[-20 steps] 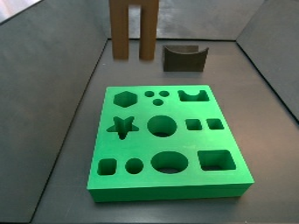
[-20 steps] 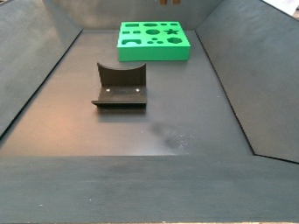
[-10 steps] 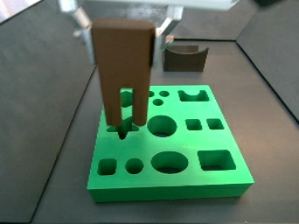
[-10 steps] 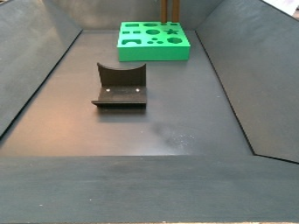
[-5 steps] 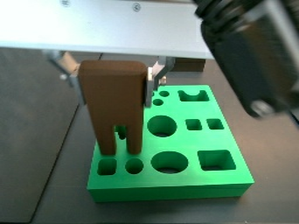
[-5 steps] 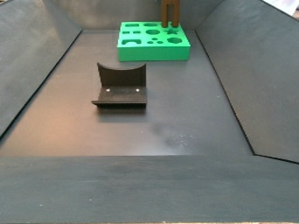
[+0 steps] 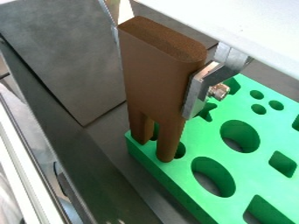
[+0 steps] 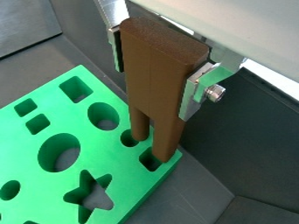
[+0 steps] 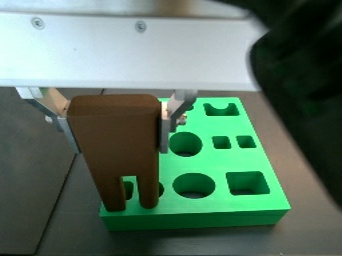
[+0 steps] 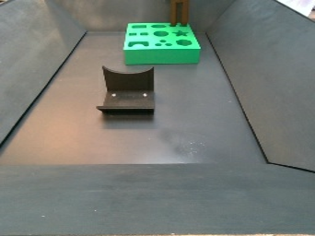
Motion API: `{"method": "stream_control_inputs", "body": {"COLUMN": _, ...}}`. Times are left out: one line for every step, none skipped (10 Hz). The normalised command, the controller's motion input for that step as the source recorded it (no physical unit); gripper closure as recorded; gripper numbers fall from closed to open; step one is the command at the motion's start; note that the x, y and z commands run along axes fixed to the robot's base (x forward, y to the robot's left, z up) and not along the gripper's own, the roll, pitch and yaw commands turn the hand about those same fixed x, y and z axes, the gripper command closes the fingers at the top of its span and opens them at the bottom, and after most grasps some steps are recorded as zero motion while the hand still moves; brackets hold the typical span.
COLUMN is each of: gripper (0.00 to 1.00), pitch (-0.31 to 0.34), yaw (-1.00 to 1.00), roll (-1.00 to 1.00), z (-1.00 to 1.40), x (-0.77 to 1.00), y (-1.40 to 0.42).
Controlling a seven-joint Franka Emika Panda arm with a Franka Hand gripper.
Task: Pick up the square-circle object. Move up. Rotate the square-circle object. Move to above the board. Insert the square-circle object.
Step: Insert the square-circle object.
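Observation:
My gripper is shut on the square-circle object, a tall brown block held upright by its solid upper half. The silver fingers clamp its two sides. In both wrist views its two prongs point down at a corner of the green board and their tips are just beside the two holes there. The block, the gripper and the board show the same. In a side view the block stands at the board's near left corner under the gripper. In a side view the block shows only at the board's far edge.
The dark fixture stands on the grey floor, well apart from the board. Sloping grey walls enclose the floor. The board's cut-outs, star, oval and squares, are open. The arm's body fills the top of a side view.
The gripper has carried the block across the board to its corner and lowered it. The prongs, earlier above the star, are now just beside the corner holes.

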Motion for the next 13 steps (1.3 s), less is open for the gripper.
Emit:
{"method": "stream_control_inputs", "body": {"gripper": 1.00, "pitch": 0.000, "yaw": 0.13, "roll": -0.18, "z": -0.04, "x": 0.00, "y": 0.33}}
{"method": "stream_control_inputs", "body": {"gripper": 1.00, "pitch": 0.000, "yaw": 0.08, "roll": -0.23, "z": 0.00, "x": -0.02, "y": 0.44}}
{"method": "stream_control_inputs", "body": {"gripper": 1.00, "pitch": 0.000, "yaw": 0.04, "roll": -0.24, "z": -0.01, "x": 0.00, "y": 0.46}}
{"method": "stream_control_inputs", "body": {"gripper": 1.00, "pitch": 0.004, "yaw": 0.01, "roll": -0.19, "z": -0.06, "x": 0.00, "y": 0.23}}
{"method": "stream_control_inputs", "body": {"gripper": 1.00, "pitch": 0.000, "yaw": 0.05, "roll": -0.08, "z": -0.23, "x": 0.00, "y": 0.00}}
{"method": "stream_control_inputs", "body": {"gripper": 1.00, "pitch": 0.000, "yaw": 0.01, "roll": 0.00, "z": -0.44, "x": 0.02, "y": 0.00}}
{"method": "stream_control_inputs", "body": {"gripper": 1.00, "pitch": 0.006, "yaw": 0.00, "roll": -0.10, "z": -0.54, "x": 0.00, "y": 0.00}}
{"method": "stream_control_inputs", "body": {"gripper": 1.00, "pitch": 0.023, "yaw": 0.00, "roll": -0.03, "z": -0.76, "x": 0.03, "y": 0.00}}
{"method": "stream_control_inputs", "body": {"gripper": 1.00, "pitch": -0.036, "yaw": -0.15, "roll": 0.06, "z": -0.54, "x": 0.03, "y": 0.02}}
{"method": "stream_control_inputs", "body": {"gripper": 1.00, "pitch": 0.066, "yaw": -0.41, "roll": 0.18, "z": -0.36, "x": 0.24, "y": 0.00}}
{"method": "stream_control_inputs", "body": {"gripper": 1.00, "pitch": 0.149, "yaw": -0.63, "roll": 0.26, "z": -0.45, "x": 0.10, "y": 0.00}}
{"method": "stream_control_inputs", "body": {"gripper": 1.00, "pitch": 0.057, "yaw": -0.64, "roll": 0.28, "z": -0.48, "x": 0.02, "y": 0.00}}
{"method": "stream_control_inputs", "body": {"gripper": 1.00, "pitch": -0.010, "yaw": -0.37, "roll": 0.19, "z": -0.62, "x": -0.13, "y": -0.07}}
